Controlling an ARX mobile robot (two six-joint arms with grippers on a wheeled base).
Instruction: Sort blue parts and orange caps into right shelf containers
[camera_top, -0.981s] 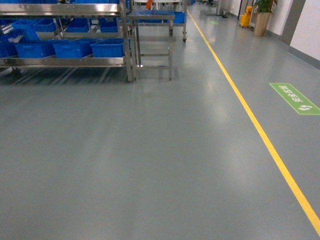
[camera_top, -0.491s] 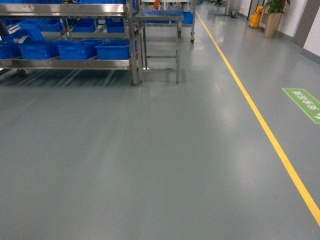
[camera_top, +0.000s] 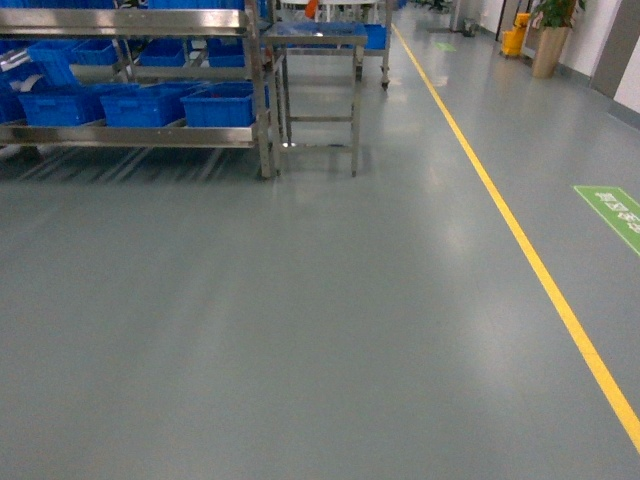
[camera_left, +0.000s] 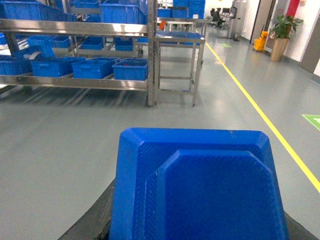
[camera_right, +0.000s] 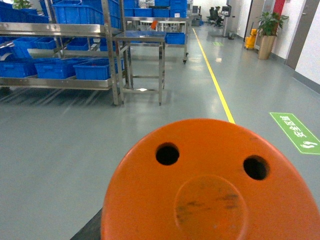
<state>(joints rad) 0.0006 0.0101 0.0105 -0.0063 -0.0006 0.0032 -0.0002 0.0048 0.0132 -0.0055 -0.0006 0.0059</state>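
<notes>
Blue part (camera_left: 200, 190) & orange cap (camera_right: 215, 185), rigid, light plastic, fill wrist views, prob. held at near edges; grippers barely seen, can't tell state.

Green floor sign (camera_right: 294, 132) right of yellow line (camera_right: 218, 90): white Chinese characters, white footprint symbol; characters not legible.

shelf (camera_top: 140, 135): steel, on floor | load: blue bins (camera_top: 145, 105) | contents: unclear
</notes>
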